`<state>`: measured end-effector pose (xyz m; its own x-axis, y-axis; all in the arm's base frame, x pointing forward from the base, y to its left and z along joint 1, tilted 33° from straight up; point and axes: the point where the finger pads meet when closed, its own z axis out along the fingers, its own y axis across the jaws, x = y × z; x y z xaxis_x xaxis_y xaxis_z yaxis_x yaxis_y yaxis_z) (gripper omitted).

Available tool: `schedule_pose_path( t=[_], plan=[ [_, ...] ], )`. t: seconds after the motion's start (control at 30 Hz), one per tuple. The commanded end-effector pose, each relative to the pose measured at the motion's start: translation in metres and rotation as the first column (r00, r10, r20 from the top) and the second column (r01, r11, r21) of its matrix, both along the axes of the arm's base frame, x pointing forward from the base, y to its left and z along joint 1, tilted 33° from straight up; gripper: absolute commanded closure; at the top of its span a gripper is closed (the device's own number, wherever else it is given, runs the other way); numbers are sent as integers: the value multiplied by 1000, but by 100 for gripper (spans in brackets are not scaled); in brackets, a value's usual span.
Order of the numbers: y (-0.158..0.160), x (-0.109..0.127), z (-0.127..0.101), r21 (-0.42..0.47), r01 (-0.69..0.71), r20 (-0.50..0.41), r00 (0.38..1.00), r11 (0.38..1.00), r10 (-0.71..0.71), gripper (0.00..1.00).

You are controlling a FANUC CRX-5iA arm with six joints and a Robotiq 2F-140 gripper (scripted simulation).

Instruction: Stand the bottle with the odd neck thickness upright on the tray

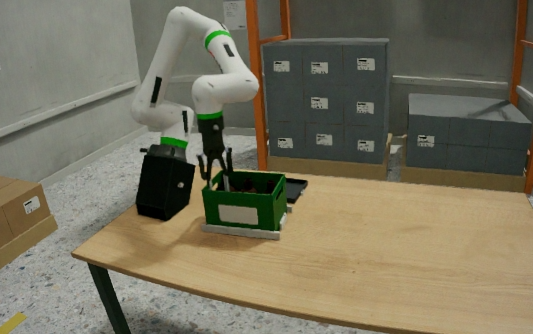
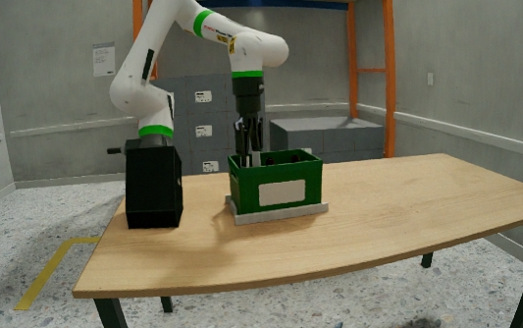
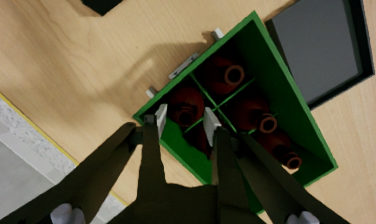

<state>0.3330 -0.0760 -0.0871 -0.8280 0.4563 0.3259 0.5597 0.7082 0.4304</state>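
The green crate point(image 1: 270, 211) point(image 2: 244, 191) point(image 3: 284, 95) stands on the table. In the wrist view, brown bottles show in it: one bottle point(image 3: 234, 75) at the top, a second bottle point(image 3: 267, 123) and a third bottle point(image 3: 292, 160) at the right, a fourth bottle point(image 3: 185, 117) in the left corner compartment, and a fifth point(image 3: 201, 142), mostly hidden behind a finger. My gripper point(image 1: 218, 184) point(image 2: 252, 160) point(image 3: 185, 114) points down into the crate and is open, one fingertip on each side of the fourth bottle's neck, with gaps visible. The dark tray point(image 1: 297, 191) point(image 3: 316, 47) holds nothing visible. Neck differences are too small to tell.
Light grey strips point(image 1: 240, 231) point(image 2: 285, 214) point(image 3: 183, 66) lie along the crate's foot. The tray is close beside the crate's far side and hidden in the exterior view. The crate's walls and green dividers surround the fingers. The black robot base point(image 1: 165, 187) point(image 2: 153, 189) stands left of the crate.
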Motion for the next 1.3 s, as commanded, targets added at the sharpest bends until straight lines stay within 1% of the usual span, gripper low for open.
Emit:
schedule_pose_path(
  t=[0.0, 0.23, 0.53, 0.6, 1.03, 1.27],
  plan=[
    [-1, 0, 0, -1, 0, 1, 1000, 1000, 0, 56],
    [-3, 1, 4, -1, 0, 1, 1000, 1000, 0, 56],
    [-15, 1, 23, -1, 0, 1, 1000, 1000, 0, 56],
    [-15, 1, 23, -1, 0, 1, 1000, 1000, 0, 56],
    [-38, 3, 59, -1, 0, 1, 1000, 1000, 0, 56],
    [-44, 3, 68, -1, 0, 1, 1000, 1000, 0, 56]
  ],
)
